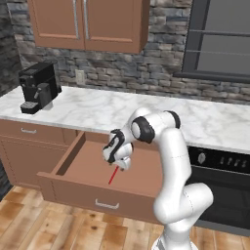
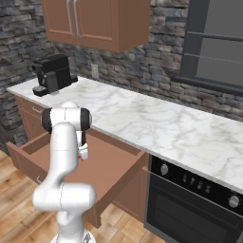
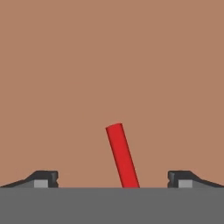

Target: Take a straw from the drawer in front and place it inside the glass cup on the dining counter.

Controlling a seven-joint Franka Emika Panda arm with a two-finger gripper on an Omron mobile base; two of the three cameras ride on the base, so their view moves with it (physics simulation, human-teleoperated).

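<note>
While the straw (image 3: 122, 156) is lying flat on the floor of the open drawer (image 1: 73, 188), between the spread, empty jaws of the gripper (image 3: 113, 179), the pick-up step is getting under way. Next, I judge, the gripper is needing to drop and pinch the straw.

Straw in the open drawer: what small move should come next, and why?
Probably lower the end effector a little, then close. Its fingers stand wide apart on either side of the red straw, which lies untouched on the drawer floor, seemingly just below.
</note>
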